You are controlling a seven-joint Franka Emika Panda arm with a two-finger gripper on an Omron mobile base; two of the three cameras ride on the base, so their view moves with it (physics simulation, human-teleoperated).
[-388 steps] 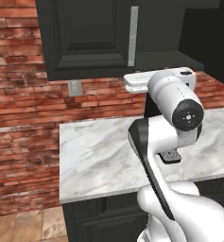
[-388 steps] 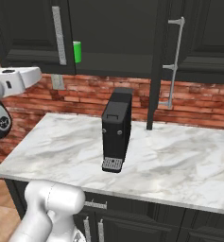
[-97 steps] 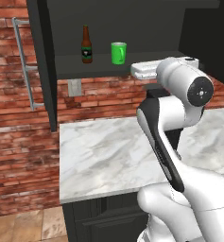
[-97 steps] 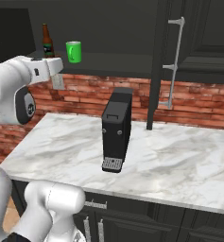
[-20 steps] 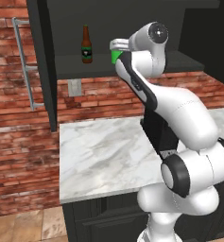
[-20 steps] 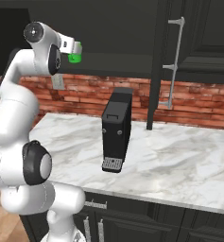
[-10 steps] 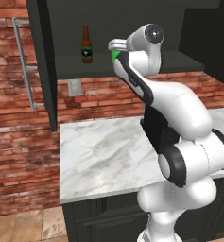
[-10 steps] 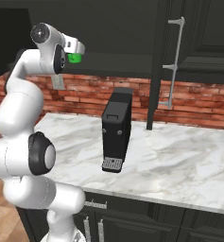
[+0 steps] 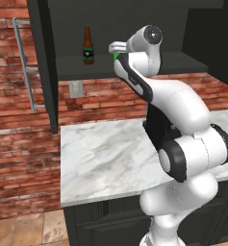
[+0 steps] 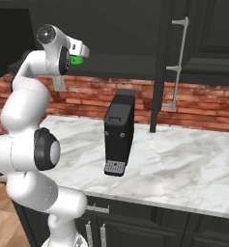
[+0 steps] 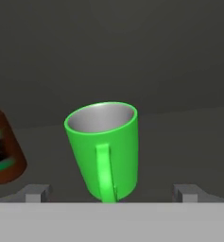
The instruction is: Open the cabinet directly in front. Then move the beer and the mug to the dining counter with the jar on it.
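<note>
**Open hand at the green mug on the cabinet shelf**

The black wall cabinet (image 9: 43, 67) with raised-panel doors stands open above the brick wall. In the left base view its left door is swung out at 9 o'clock, edge-on, with a long brushed-silver bar handle (image 9: 25, 62) on its outer face. In the right base view the other door's edge hangs at 2 o'clock, its handle (image 10: 179, 62) beside it. The dark inner shelf (image 9: 72, 67) carries both task things.

Below lies the white-grey marble tabletop (image 9: 101, 163) against the brick wall. In the right base view a tall black boxy appliance (image 10: 119, 140) stands near its middle.

The white arm reaches up from the base to the shelf.

The slim brown glass beer bottle (image 9: 88, 45) with a long neck and dark label stands upright on the shelf, at 11 o'clock in the left base view, apart from the arm. In the hand view its lower body (image 11: 2, 151) shows at 9 o'clock, near the mug.

The bright green cylindrical mug (image 11: 104, 151) with a pale grey inside sits on the shelf directly ahead of the hand (image 11: 111, 194), its handle facing the camera. From the base views a sliver of green (image 10: 76, 60) peeks past the wrist.

The hand is spread fully wide, with one fingertip (image 11: 35, 193) at 7 o'clock and the other at 5 o'clock, each clear of the mug's wall. It holds nothing.
</note>
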